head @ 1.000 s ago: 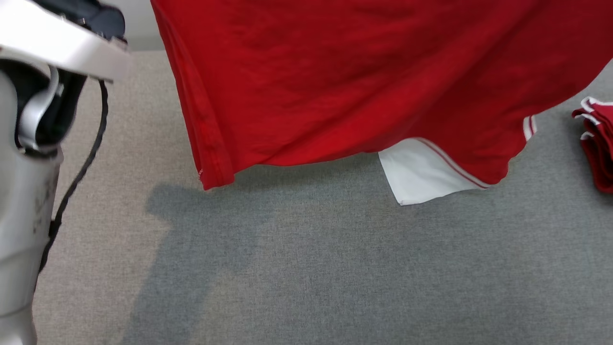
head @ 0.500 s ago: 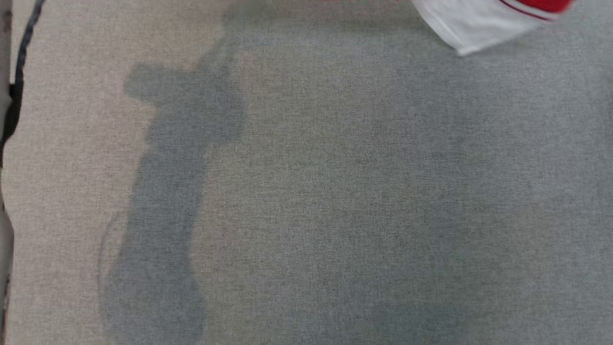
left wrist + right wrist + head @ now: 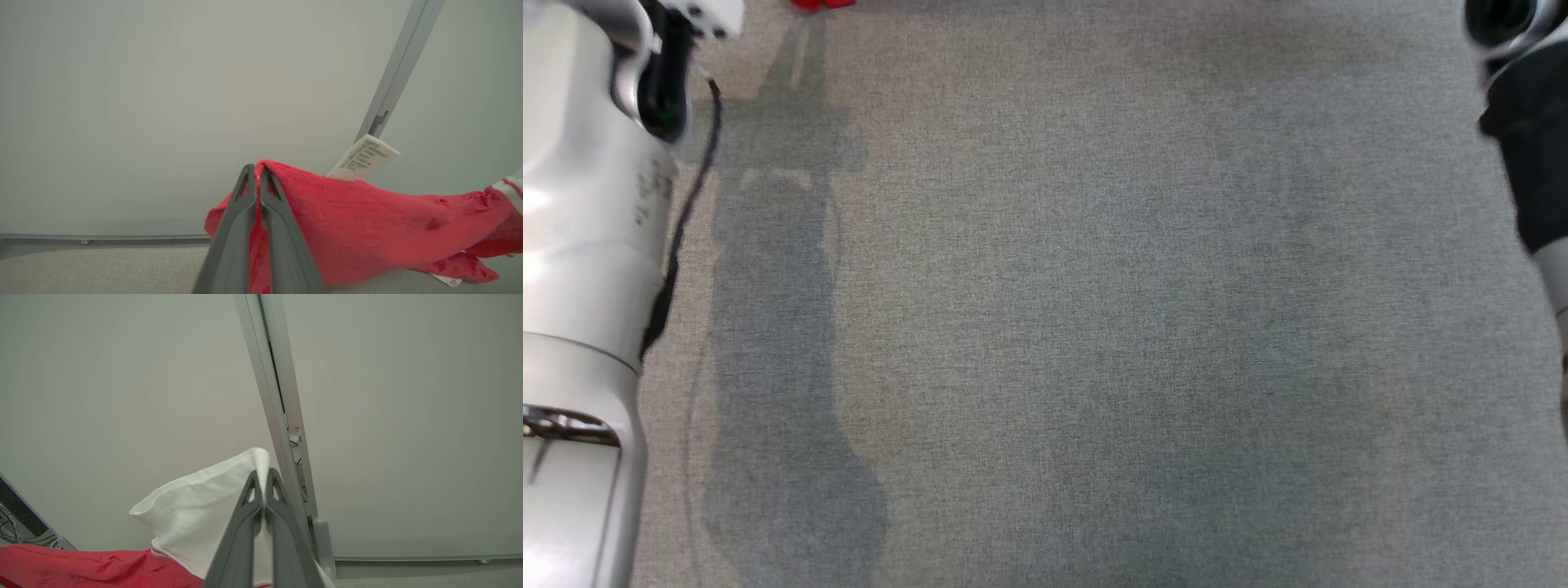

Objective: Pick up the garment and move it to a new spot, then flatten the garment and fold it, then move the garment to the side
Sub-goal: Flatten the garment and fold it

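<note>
— Where is the red cotton garment with white sleeves (image 3: pixel 367 228)?
— Strung between both your arms, held up at the far, twelve o'clock end of the grey woven table cover (image 3: pixel 1094 327)
— And the claws?
— Your left gripper (image 3: pixel 257 168) is clamped on a red edge, cloth trailing to its three o'clock; your right gripper (image 3: pixel 261 473) pinches the white sleeve (image 3: pixel 196 514), red running to eight o'clock. The long axis spans claw to claw, so I judge you lower both together
</note>
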You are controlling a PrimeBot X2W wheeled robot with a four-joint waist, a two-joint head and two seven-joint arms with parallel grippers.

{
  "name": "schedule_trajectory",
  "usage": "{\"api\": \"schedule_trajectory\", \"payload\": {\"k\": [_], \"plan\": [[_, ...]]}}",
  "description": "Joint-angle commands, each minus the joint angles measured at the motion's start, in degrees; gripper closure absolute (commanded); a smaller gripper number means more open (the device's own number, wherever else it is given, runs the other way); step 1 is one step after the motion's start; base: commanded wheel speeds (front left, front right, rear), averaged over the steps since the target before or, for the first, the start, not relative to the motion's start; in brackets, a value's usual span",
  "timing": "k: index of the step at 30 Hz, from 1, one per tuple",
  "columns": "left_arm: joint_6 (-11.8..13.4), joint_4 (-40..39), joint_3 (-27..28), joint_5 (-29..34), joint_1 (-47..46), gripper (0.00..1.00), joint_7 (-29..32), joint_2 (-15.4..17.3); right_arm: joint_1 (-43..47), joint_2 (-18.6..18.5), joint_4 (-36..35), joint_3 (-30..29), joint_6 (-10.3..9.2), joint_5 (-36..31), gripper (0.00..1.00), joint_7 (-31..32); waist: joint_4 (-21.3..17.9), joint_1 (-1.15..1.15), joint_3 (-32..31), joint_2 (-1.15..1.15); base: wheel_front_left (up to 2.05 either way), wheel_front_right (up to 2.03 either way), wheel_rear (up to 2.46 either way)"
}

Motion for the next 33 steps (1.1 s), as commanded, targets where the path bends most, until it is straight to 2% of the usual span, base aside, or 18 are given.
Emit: {"api": "schedule_trajectory", "payload": {"k": [1,6,10,15,20,22,25,29,33], "plan": [[-0.1,1.0,0.5,-0.5,1.3,1.0,-0.5,-0.2,2.2,-0.4,0.8,0.4,0.03,1.3,1.0,-0.8,0.2,0.0,0.5,0.0,0.0,0.0,0.0],[-0.1,2.0,0.9,-0.5,3.1,1.0,-1.0,-1.2,5.7,-0.6,0.7,2.4,0.03,4.4,1.0,-2.0,0.4,0.0,1.5,0.0,0.0,0.0,0.0],[-0.1,-2.3,2.5,0.4,7.7,1.0,-1.0,-1.4,12.0,-2.0,-2.7,4.9,0.03,7.6,1.0,-3.5,1.4,0.0,0.8,0.0,0.0,0.0,0.0],[-0.1,-9.8,5.9,2.3,18.6,1.0,-1.0,-2.2,24.6,-5.0,-10.1,8.1,0.03,11.0,1.0,-4.4,1.9,0.0,-2.7,0.0,0.0,0.0,0.0],[0.1,-17.2,9.1,5.5,31.4,1.0,-1.0,-2.1,39.3,-7.3,-22.0,4.7,0.03,13.6,1.0,-4.3,1.4,0.0,-6.8,0.0,0.0,0.0,0.0],[1.0,-19.7,10.4,6.7,36.6,1.0,-1.0,-1.6,45.1,-7.9,-27.1,3.4,0.03,13.2,1.0,-4.3,1.0,0.0,-8.6,0.0,0.0,0.0,0.0],[1.1,-24.2,11.7,8.3,43.1,1.0,-1.0,-1.0,54.3,-8.5,-34.0,0.7,0.03,12.7,1.0,-4.3,0.8,0.0,-10.9,0.0,0.0,0.0,0.0],[1.6,-29.6,11.8,10.0,51.6,1.0,-1.0,-0.7,66.2,-8.3,-40.9,-3.5,0.03,12.2,1.0,-4.3,0.6,0.0,-13.9,0.0,0.0,0.0,0.0],[2.8,-35.8,11.5,10.8,59.6,1.0,-0.9,0.0,76.8,-6.3,-47.8,-8.2,0.03,10.7,1.0,-1.7,0.0,0.0,-15.9,0.0,0.0,0.0,0.0]]}}
